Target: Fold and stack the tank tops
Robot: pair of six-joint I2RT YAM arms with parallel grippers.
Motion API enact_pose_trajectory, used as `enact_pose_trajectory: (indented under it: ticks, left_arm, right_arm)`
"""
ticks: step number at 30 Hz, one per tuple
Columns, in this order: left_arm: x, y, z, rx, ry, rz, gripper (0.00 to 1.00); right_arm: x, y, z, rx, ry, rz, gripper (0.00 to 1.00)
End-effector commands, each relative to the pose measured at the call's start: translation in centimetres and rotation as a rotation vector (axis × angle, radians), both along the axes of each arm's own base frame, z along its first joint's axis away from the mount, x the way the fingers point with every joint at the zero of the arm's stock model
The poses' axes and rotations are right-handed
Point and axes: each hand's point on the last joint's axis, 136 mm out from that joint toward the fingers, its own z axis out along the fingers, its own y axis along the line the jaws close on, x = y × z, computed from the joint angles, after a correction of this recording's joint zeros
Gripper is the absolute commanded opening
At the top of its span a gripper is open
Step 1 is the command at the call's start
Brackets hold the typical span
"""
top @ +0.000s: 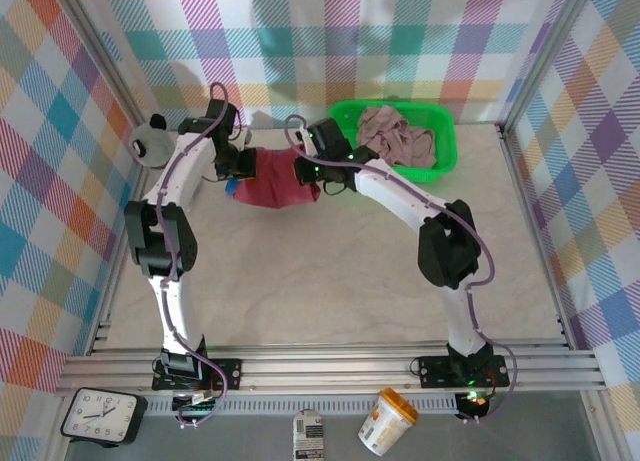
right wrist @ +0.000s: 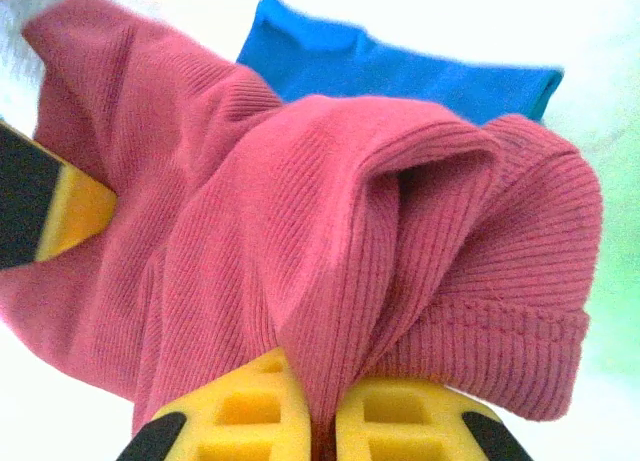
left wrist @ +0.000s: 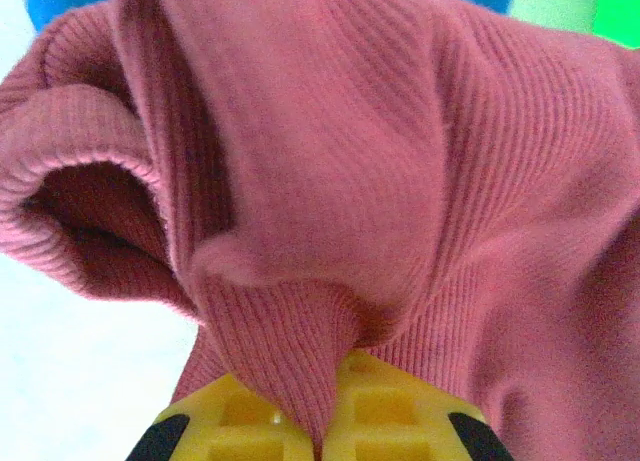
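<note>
Above tabletop, left end effector and right end effector pinch opposite sides of red tank top.

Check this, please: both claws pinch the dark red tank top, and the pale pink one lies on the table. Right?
No: the pale pink tank top lies in the green basket, per the top external view. The rest holds.

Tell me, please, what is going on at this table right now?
Both arms are handling the dark red tank top at the back of the table. The left gripper and the right gripper are each shut on a bunched fold of it, one at either side. The blue tank top lies partly covered by it, and the pale pink tank top sits crumpled in the green basket.
</note>
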Motion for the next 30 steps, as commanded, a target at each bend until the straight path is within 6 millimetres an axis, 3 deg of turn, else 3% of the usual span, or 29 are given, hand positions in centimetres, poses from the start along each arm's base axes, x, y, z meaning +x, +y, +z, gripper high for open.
enact_pose_trajectory:
  ticks: [1,5,10,12,14,16,19,20,24,30]
  left_arm:
    - [2.0,2.5,-0.8,0.067,-0.003,0.012,0.00]
    - [5.4,3.9,-1.5,0.092,-0.043,0.026,0.00]
    - [7.9,4.9,-3.1,0.129,-0.057,0.029,0.00]
    - [8.3,5.1,-4.0,0.126,-0.041,0.036,0.03]
    - [8.4,4.9,-4.6,0.098,-0.024,0.041,0.16]
    - [8.5,4.8,-4.0,0.090,-0.032,0.050,0.33]
    - [8.4,5.2,-1.9,0.104,-0.071,0.061,0.65]
    - [8.3,5.4,-1.0,0.116,-0.085,0.066,0.72]
    - [7.5,4.8,2.1,0.077,-0.136,0.056,0.81]
    - [4.8,2.6,4.4,-0.020,-0.152,0.034,0.90]
  right_arm:
    - [2.7,0.8,-1.5,0.005,-0.025,0.026,0.09]
    - [5.6,1.4,-2.3,0.015,-0.027,0.007,0.09]
    - [7.3,2.5,-4.7,0.032,-0.006,0.010,0.12]
    - [7.5,2.4,-5.5,0.004,0.015,0.014,0.21]
    - [7.4,1.5,-4.8,-0.042,0.010,0.010,0.35]
    - [7.6,-0.3,-3.4,-0.086,-0.027,-0.029,0.52]
    - [7.8,-4.2,-0.2,-0.082,-0.057,-0.079,0.66]
    - [7.8,-5.5,0.6,-0.080,-0.062,-0.083,0.72]
    - [8.2,-10.2,1.7,-0.116,-0.081,-0.100,0.88]
    - [10.3,-17.4,-1.5,-0.192,0.022,-0.159,0.90]
